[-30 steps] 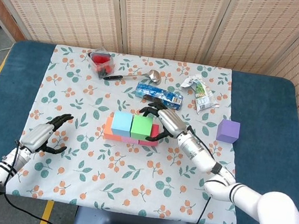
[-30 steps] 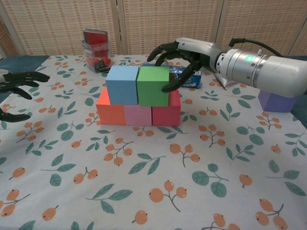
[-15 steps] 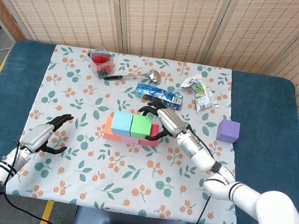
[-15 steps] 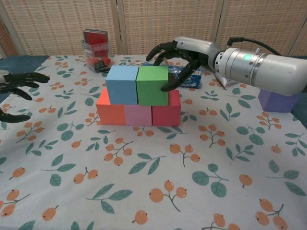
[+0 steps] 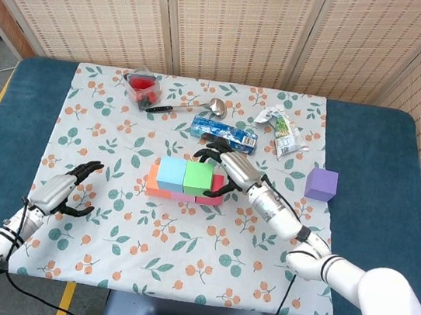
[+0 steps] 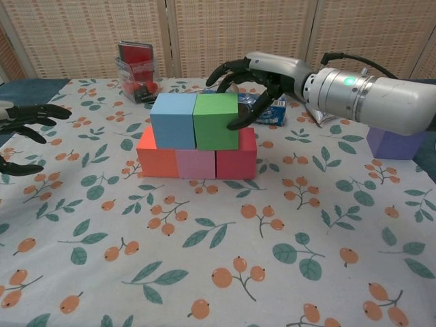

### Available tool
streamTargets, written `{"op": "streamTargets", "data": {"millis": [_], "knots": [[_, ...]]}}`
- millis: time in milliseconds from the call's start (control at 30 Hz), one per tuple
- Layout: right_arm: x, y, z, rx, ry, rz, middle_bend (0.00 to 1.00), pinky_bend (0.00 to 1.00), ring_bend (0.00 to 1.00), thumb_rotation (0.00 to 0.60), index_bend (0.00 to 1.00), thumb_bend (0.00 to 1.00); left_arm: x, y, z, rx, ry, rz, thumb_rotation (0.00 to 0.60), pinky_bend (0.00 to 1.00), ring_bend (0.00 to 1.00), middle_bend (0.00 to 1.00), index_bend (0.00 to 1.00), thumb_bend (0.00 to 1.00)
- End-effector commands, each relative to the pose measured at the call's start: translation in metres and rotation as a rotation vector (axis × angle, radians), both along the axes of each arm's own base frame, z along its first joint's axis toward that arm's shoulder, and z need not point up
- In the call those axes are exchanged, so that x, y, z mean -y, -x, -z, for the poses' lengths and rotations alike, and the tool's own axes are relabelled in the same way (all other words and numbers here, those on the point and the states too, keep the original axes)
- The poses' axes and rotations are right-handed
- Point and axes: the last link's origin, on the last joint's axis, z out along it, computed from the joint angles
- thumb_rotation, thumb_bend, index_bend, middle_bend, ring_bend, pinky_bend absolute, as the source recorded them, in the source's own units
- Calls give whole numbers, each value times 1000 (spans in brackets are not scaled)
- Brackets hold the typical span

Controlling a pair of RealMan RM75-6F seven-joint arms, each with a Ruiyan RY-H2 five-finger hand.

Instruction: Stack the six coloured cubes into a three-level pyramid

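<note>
Fingers of my right hand (image 6: 248,85) are spread around the right and far sides of the green cube (image 6: 216,122); I cannot tell if they touch it, and I hold nothing. My left hand (image 5: 64,192) rests open, fingers apart, near the left edge of the cloth.

Five cubes stand in place. The bottom row is the orange cube (image 6: 157,154), the pink cube (image 6: 195,163) and the red cube (image 6: 236,157), its long axis running left to right. On it sit the blue cube (image 6: 172,120) and the green one, touching. The purple cube (image 5: 321,184) waits far right, alone. I judge only the top level is left.
</note>
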Motion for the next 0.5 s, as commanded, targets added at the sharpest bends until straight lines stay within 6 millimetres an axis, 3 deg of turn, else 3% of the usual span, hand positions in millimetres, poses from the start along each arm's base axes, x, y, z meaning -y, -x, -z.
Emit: {"op": "streamTargets", "data": {"millis": [33,367,500], "knots": [[1,0,0,0,1,1,337,26,82,600,232,13,0,0,0,1,1,-1,600,183,0,0,1,309],[0,0,2,-6,0,-2,336,15,69,600,217,13,0,0,0,1,0,1,600,183,0,0,0,309],[0,1,2,-14,-3,-1,328,0,37,600,161,13,0,0,0,2,1,-1,600,183,0,0,0,309]]}}
